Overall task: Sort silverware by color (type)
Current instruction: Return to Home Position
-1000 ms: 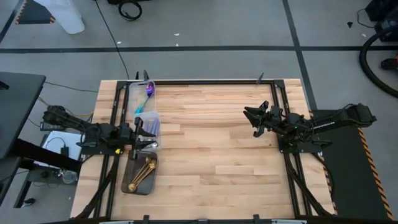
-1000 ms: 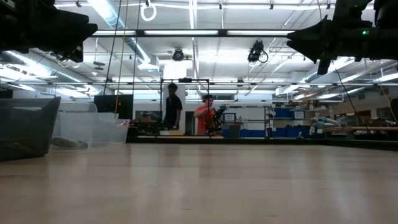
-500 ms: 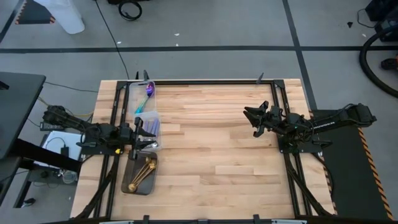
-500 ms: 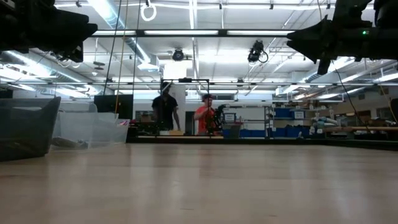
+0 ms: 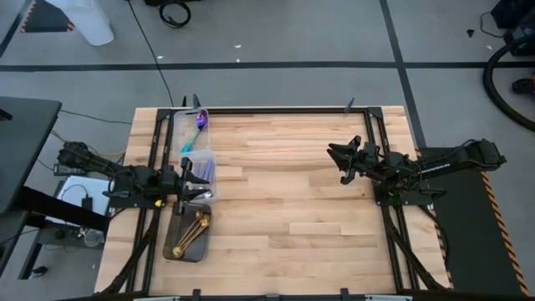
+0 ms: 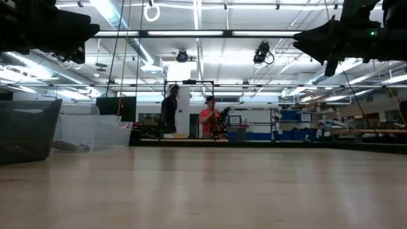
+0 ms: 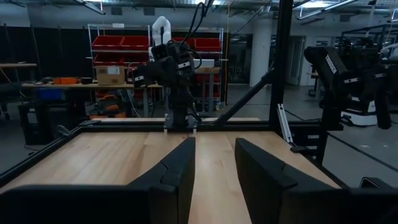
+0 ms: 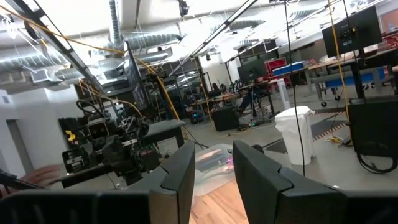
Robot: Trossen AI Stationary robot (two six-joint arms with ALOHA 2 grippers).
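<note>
Gold spoons (image 5: pixel 191 234) lie in a dark grey tray (image 5: pixel 205 251) at the table's near left. Farther back, a purple spoon with a teal handle (image 5: pixel 197 127) lies in a clear bin (image 5: pixel 177 134). Between them stands another clear bin (image 5: pixel 209 167), with something shiny (image 5: pixel 201 196) at its near end. My left gripper (image 5: pixel 189 180) hovers open above that middle bin and holds nothing (image 7: pixel 214 177). My right gripper (image 5: pixel 338 163) hangs open above the table's right half, also with nothing between its fingers (image 8: pixel 213 180).
A black frame (image 5: pixel 276 109) runs along the table's far edge and both sides. Bare wood (image 5: pixel 276 201) spreads between the two arms. In the low view the bins (image 6: pixel 28 130) stand at the left, and people (image 6: pixel 206 117) stand in the room far behind.
</note>
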